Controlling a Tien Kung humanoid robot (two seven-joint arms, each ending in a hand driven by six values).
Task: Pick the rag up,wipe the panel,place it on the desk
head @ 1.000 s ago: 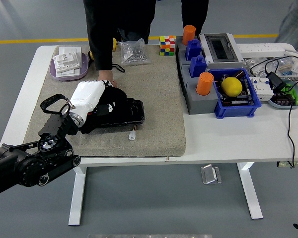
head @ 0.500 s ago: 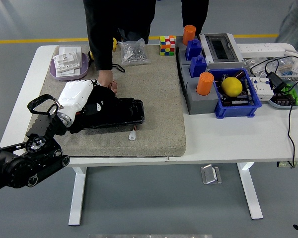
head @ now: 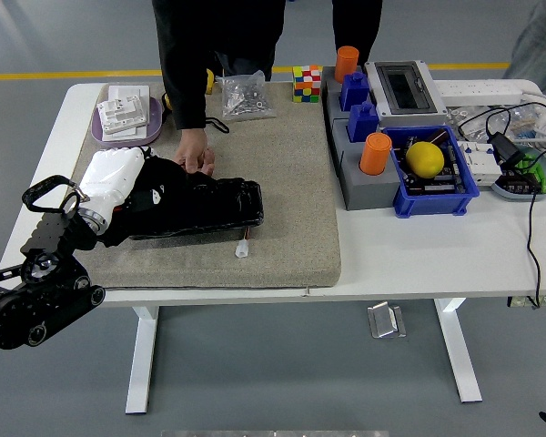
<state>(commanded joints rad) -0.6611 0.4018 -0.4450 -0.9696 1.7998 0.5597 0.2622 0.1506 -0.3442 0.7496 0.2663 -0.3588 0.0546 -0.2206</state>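
Note:
A black panel (head: 209, 207) lies on the tan felt mat (head: 282, 182) on the table's left half. My left hand (head: 109, 187) comes in from the lower left and is shut on a black rag (head: 112, 174). The rag presses down at the panel's left end. A person stands at the far side, and their hand (head: 197, 157) rests on the panel's far edge and steadies it. My right arm does not appear in the head view.
On the mat in front of the panel lies a small white part (head: 242, 248). At the back stand a purple tray (head: 126, 127) of boxes, a bag of screws (head: 246, 96) and a colour cube (head: 307, 83). Right: orange cups (head: 375, 153), a blue bin (head: 432, 182) with a yellow ball, cables.
My left hand has slid the rag leftward along the panel, from its middle to its left end. The person's hand stays on the panel's far edge.

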